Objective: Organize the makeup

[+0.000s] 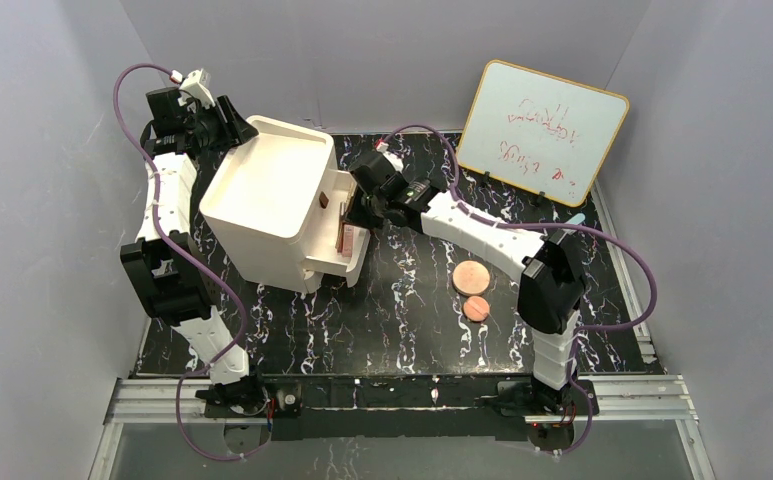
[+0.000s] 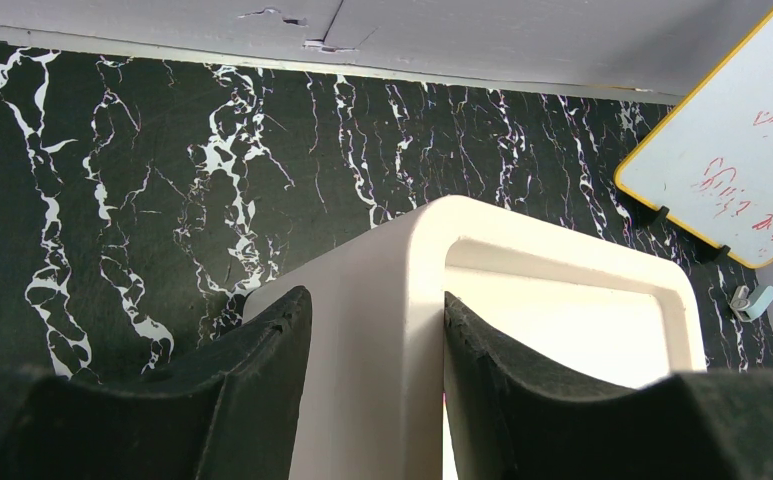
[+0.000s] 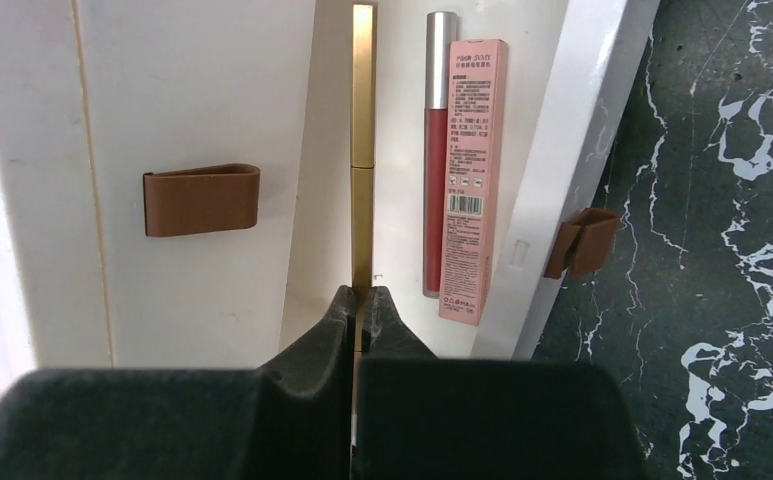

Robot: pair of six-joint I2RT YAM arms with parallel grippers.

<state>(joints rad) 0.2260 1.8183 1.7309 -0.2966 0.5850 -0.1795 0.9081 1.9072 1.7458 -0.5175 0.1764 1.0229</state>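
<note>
1. The right gripper [image 3: 360, 298] is pinching a slim gold stick [image 3: 363, 150]; its jaws are pressed almost together, with only the stick's thin lower end between them
2. In the right wrist view the stick is running straight up and away from the fingertips, over the floor of the pulled-out white drawer [image 3: 402, 60]; I cannot tell whether it is touching that floor
3. Just right of the stick, a red lip gloss tube [image 3: 436, 160] with a silver cap is lying in the same drawer, sitting against a tall pink cardboard box [image 3: 476, 180]
4. A brown leather pull tab [image 3: 202, 198] is showing on the shut drawer front left of the stick, and a second brown tab [image 3: 582, 242] is hanging on the open drawer's front at the right
5. From above, the right arm is reaching across to the white plastic drawer cabinet [image 1: 272, 200], with its gripper at the open drawer
6. The left gripper [image 2: 377, 330] is clamping the cabinet's upper wall, one black finger [image 2: 252, 370] outside and the other inside, both touching it
7. Two flat round copper-pink discs are lying on the black marble-patterned tabletop [image 1: 402, 320], well apart from both grippers, the larger disc [image 1: 470, 276] just behind the smaller disc [image 1: 476, 308]
8. A yellow-framed whiteboard [image 1: 542, 130] is leaning at the back right, with a small light-blue cylinder [image 1: 576, 217] near its lower corner
</note>
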